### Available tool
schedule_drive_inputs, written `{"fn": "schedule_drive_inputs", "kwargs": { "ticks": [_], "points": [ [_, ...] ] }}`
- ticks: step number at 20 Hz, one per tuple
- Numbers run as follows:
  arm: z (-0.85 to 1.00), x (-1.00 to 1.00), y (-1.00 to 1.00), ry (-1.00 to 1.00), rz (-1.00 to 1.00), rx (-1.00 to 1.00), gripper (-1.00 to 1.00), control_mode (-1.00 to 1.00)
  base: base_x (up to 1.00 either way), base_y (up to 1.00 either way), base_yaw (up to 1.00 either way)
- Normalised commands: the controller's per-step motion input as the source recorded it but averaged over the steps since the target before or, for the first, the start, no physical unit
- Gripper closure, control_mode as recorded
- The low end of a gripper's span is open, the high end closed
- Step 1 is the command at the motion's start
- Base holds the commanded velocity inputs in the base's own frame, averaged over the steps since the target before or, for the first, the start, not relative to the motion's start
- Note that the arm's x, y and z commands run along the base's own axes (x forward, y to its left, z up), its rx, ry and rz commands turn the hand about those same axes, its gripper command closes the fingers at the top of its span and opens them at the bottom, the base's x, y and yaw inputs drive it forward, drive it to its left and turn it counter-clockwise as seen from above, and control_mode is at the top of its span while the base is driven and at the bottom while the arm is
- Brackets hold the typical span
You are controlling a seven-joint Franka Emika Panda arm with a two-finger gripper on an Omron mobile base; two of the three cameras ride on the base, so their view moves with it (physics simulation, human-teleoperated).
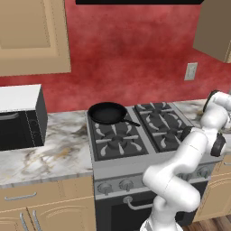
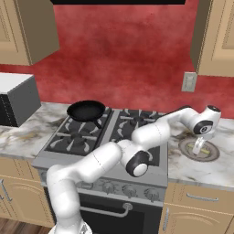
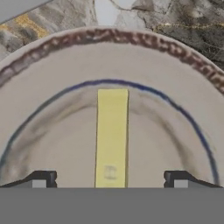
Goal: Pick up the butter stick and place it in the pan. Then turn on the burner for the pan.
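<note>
The butter stick (image 3: 112,135), a pale yellow bar, lies flat in the middle of a beige plate (image 3: 52,87) with a speckled brown rim and a blue ring. My gripper (image 3: 110,179) hangs directly over it and is open, one dark fingertip (image 3: 41,178) well clear of the bar on each side. From the right base view, the gripper (image 2: 198,147) points down at that plate (image 2: 215,153) on the counter right of the stove. The black pan (image 1: 107,113) (image 2: 86,110) sits empty on the stove's rear left burner, with its handle pointing toward the stove's middle.
The stove (image 1: 135,135) has grey grates and a row of knobs (image 1: 126,184) (image 2: 109,186) on its front panel. A microwave (image 1: 20,117) stands on the left counter. Wall cabinets hang at the upper left and right, and an outlet (image 2: 188,81) is on the red wall.
</note>
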Motion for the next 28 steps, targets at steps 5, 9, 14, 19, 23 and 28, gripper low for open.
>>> {"fn": "schedule_drive_inputs", "kwargs": {
  "ticks": [5, 9, 14, 19, 23, 28],
  "points": [
    [0.0, 0.02, -0.03, 0.0, 0.02, 0.01, -1.0, -1.0, 0.0, 0.0, 0.0],
    [0.0, 0.0, 0.0, 0.0, 0.0, 0.0, -1.0, -1.0, 0.0, 0.0, 0.0],
    [-0.13, 0.0, 0.0, 0.0, 0.0, 0.0, 1.0, -1.0, 0.0, 0.0, 0.0],
    [-0.33, 0.0, 0.0, -0.02, 0.0, 0.0, 1.0, -1.0, 0.0, 0.0, 0.0],
    [-0.29, 0.0, 0.0, 0.0, 0.0, 0.0, 1.0, -1.0, 0.0, 0.0, 0.0],
    [-0.12, -0.02, 0.0, 0.0, 0.0, 0.0, 1.0, -1.0, 0.0, 0.0, 0.0]
  ]
}}
